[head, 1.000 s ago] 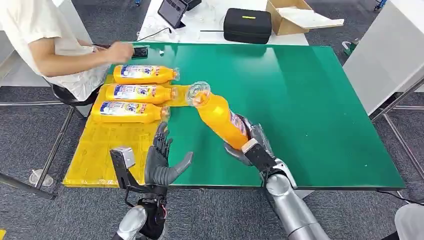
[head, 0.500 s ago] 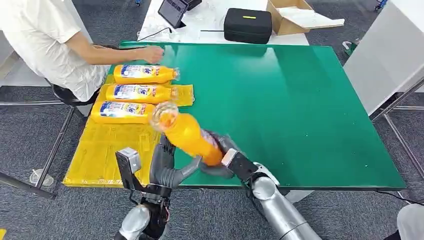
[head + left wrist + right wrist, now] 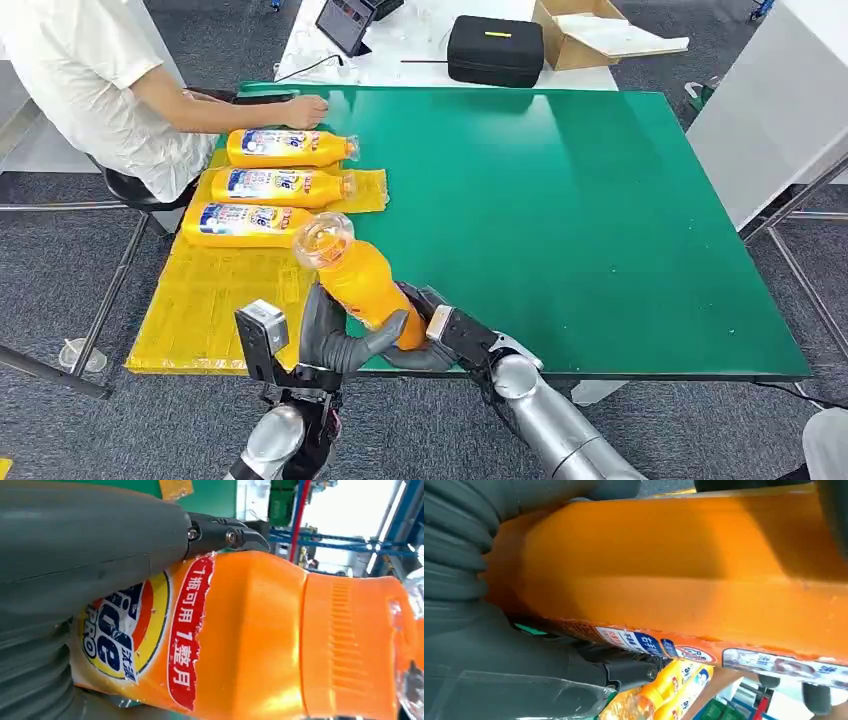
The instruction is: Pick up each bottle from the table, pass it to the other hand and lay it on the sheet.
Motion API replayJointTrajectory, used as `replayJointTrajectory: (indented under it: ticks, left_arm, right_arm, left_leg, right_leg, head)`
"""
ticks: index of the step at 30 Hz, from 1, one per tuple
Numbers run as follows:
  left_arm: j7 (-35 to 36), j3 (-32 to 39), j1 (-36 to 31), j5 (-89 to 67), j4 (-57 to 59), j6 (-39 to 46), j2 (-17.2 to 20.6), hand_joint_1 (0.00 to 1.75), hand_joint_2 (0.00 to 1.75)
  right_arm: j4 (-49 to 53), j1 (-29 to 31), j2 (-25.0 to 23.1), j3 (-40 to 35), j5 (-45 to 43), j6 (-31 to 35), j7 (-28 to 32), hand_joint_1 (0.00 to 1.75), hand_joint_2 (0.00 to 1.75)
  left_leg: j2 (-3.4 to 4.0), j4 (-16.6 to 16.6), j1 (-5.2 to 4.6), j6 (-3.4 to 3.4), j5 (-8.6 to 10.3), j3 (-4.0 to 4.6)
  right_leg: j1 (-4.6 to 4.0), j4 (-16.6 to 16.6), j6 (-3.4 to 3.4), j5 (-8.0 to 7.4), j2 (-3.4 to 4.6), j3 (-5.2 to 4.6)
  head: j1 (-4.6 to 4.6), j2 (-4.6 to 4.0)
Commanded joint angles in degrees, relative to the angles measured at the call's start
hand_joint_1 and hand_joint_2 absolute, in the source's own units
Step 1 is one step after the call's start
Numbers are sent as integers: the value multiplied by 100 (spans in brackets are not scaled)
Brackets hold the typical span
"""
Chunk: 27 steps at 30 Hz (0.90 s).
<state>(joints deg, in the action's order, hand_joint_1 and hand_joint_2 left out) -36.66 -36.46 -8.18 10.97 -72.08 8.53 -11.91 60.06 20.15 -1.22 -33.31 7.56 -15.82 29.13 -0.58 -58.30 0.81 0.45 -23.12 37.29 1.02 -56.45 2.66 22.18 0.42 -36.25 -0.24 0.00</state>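
Orange bottle (image 3: pixel 365 282), clear cap, tilted up-left over table's near edge w/ sheet's edge beside it. Three matching bottles (image 3: pixel 270 185) lie side by side on yellow sheet (image 3: pixel 215 300).

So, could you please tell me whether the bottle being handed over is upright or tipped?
Tipped: the orange bottle leans, clear cap toward the yellow sheet, between both hands.

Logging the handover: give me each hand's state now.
Left hand: open, touching the orange bottle.
Right hand: holding the same bottle at its lower end.
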Motion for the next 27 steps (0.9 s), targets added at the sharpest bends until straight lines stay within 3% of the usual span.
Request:
replayJointTrajectory:
  ticks: [1, 5, 6, 7, 8, 12, 15, 17, 18, 22, 24, 27]
  left_arm:
    - [268, -3, -318, 270, 474, -525, 86, 175, 175]
    - [709, 367, -242, 995, 479, -1021, 26, 175, 175]
    - [1023, 475, -222, 1360, 505, -1222, -1, 175, 175]
    - [1384, 577, -195, 1777, 486, -1480, 20, 175, 175]
    - [1178, 554, -208, 1688, 413, -1590, 95, 175, 175]
    - [1211, 712, -239, 1553, 284, -1490, 195, 175, 175]
    - [1089, 743, -298, 1160, 355, -1233, 196, 175, 175]
    - [1089, 760, -302, 1160, 370, -1230, 197, 175, 175]
    - [1089, 760, -302, 1160, 370, -1230, 197, 175, 175]
    - [884, 616, -485, -154, 618, -231, 338, 175, 175]
    - [830, 590, -592, -960, 704, 344, 455, 175, 175]
    - [864, 769, -580, -1274, 659, 382, 508, 175, 175]
  right_arm:
    - [-225, 276, 87, -328, 4, 67, 10, 175, 175]
    - [-18, 79, 89, -152, -19, 202, 20, 133, 175]
    - [-2, 44, 69, -104, -18, 227, 19, 112, 175]
    - [16, -32, 16, 1, -51, 283, 43, 58, 175]
    - [14, -103, -35, 100, -110, 310, 97, 30, 175]
    - [14, -309, -88, 347, -176, 408, 155, 37, 175]
    - [67, -403, -75, 472, -153, 478, 173, 7, 175]
    - [72, -412, -64, 476, -147, 474, 177, 7, 175]
    - [72, -412, -64, 476, -147, 474, 177, 7, 175]
    - [142, -549, -95, 664, -84, 596, 162, 0, 175]
    - [205, -647, -131, 766, 254, 1107, 217, 0, 175]
    - [232, -703, -159, 870, 391, 1313, 221, 0, 175]
  left_leg:
    - [7, 3, 0, 2, -8, -27]
    - [9, 2, 1, 3, -13, -39]
    - [7, 3, 1, 3, -11, -35]
    - [6, 4, 0, 1, -5, -19]
    - [9, 4, 0, 2, -10, -32]
    - [5, 7, 0, 0, -10, -33]
    - [10, 3, 2, 1, -12, -31]
    - [1, 3, 0, 1, -3, -13]
    - [4, 0, 2, 3, -16, -44]
    - [4, 3, 1, 1, -6, -22]
    - [-1, 6, 1, 0, -5, -25]
    - [2, 6, 1, -1, -3, -19]
  right_leg:
    - [-3, 3, -10, 7, -1, 27]
    - [-5, 4, -14, 11, -1, 38]
    - [-4, 4, -12, 10, -2, 35]
    - [-2, 5, -8, 4, 1, 18]
    - [-3, 5, -11, 8, 1, 30]
    - [-3, 3, -14, 11, -4, 31]
    - [-5, 3, -13, 10, 1, 30]
    - [-2, 2, -7, 4, -5, 11]
    - [-7, 2, -16, 16, -8, 44]
    - [-4, 4, -10, 6, -4, 21]
    - [-4, 5, -12, 7, -9, 25]
    - [-4, 5, -11, 4, -3, 16]
  head:
    - [0, 0]
    - [0, 0]
    - [0, 0]
    - [-2, 2]
    - [0, 0]
    - [0, 0]
    - [-2, 0]
    - [0, 0]
    - [0, 0]
    - [0, 0]
    - [0, 0]
    - [-2, 0]
